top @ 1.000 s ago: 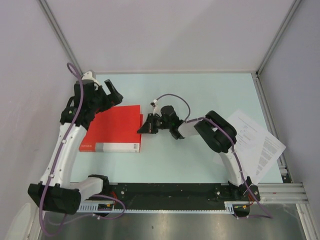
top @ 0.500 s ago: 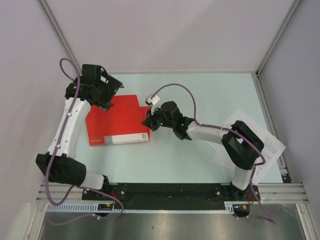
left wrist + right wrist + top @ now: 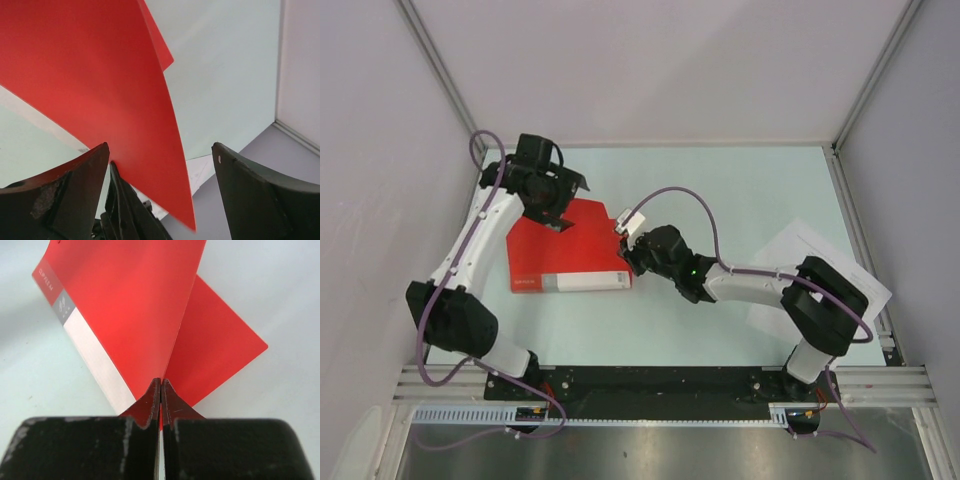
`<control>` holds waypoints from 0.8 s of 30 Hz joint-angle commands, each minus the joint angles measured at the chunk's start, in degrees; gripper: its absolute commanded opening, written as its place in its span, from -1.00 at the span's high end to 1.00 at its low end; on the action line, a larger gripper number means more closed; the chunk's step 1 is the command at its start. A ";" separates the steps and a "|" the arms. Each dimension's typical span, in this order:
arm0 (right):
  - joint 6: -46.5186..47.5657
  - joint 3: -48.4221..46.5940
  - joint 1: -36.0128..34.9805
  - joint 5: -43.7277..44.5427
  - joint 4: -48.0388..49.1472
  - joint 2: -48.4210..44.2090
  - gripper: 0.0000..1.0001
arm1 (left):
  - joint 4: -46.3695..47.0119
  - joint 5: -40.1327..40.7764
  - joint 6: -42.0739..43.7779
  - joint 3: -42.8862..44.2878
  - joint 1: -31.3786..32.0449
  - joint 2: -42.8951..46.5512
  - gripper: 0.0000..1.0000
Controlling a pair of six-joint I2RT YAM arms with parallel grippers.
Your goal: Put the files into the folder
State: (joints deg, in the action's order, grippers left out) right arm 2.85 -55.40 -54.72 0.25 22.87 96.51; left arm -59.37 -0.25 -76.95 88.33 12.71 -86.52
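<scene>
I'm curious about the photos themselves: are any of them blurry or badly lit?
Top view: even, soft light, everything sharp. Left wrist view: the folder blurs at its near edge, close to the camera. Right wrist view: the fingers are dark and out of focus, the label fairly sharp.

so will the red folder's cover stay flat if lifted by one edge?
Probably not: the folder cover bows where the right gripper pinches its edge, so it looks floppy. Likely light, since that thin-edge pinch holds it up. Smooth surface, so it might slip.
</scene>
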 commanded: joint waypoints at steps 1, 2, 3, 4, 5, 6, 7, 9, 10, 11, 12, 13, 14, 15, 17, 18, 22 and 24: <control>5.05 2.57 -0.21 7.03 6.13 -5.62 1.00 | -1.62 1.55 -2.50 4.21 2.84 -3.30 -0.84; 5.41 3.01 -0.39 7.57 6.65 -6.07 1.00 | -1.53 1.40 -2.42 4.39 3.19 -4.00 -0.84; 6.11 3.54 -0.39 8.01 6.92 -6.59 1.00 | -1.19 1.13 -2.33 4.56 4.16 -4.62 -0.83; 7.07 4.41 -0.65 9.58 7.18 -7.12 1.00 | -0.57 0.78 -1.20 4.91 4.60 -5.67 -0.80; 7.60 4.85 -0.65 10.20 7.45 -7.99 1.00 | 0.56 0.69 -0.58 5.27 5.13 -6.20 -0.74; 7.78 5.03 -0.65 11.34 7.19 -8.26 1.00 | 0.84 1.39 0.30 5.96 6.44 -6.73 -0.50; 7.78 5.04 -0.74 11.87 6.66 -8.62 1.00 | 1.36 2.35 3.35 7.80 7.23 -7.78 -0.36; 6.82 5.38 -0.65 13.71 4.82 -10.02 1.00 | 2.68 5.94 7.23 9.83 9.69 -8.40 -0.15; 5.77 6.17 -0.57 14.42 4.29 -10.55 0.96 | 4.34 6.05 12.30 9.58 10.31 -8.05 -0.12; 2.98 6.61 -0.22 14.69 2.54 -11.42 0.74 | 9.92 5.36 15.04 8.44 10.75 -7.18 -0.11; 0.43 6.97 0.31 13.47 1.05 -13.52 0.58 | 13.98 1.87 18.29 6.52 11.28 -6.04 0.00; -1.86 7.23 0.75 12.15 -0.53 -14.85 0.40 | 18.55 -1.12 24.24 1.02 11.37 -4.81 0.11; -4.06 7.75 2.32 10.40 -4.46 -16.16 0.06 | 25.55 -2.89 26.30 -1.91 11.37 -1.58 0.18; -8.43 8.19 3.21 6.64 -6.24 -18.96 -0.08 | 28.50 -4.39 28.24 -4.90 11.29 -0.15 0.37; -12.32 10.12 5.31 3.98 -10.46 -21.70 -0.47 | 31.24 -5.55 32.81 -10.71 11.37 3.36 0.42; -15.48 10.92 6.63 0.84 -11.18 -24.24 -0.62 | 31.25 -5.81 34.31 -11.95 11.29 4.25 0.50; -23.83 12.94 14.10 -11.04 -13.21 -26.02 -0.81 | 31.51 -6.60 40.64 -19.57 11.37 9.08 0.64; -25.87 12.77 16.74 -15.43 -10.76 -24.19 -0.95 | 32.39 -6.87 41.61 -22.58 11.37 13.19 0.73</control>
State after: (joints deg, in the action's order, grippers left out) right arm -12.91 -43.68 -42.92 -2.74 12.82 70.78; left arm -32.67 -4.56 -43.51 70.78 24.12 -81.38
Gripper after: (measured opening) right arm 0.931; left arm 0.177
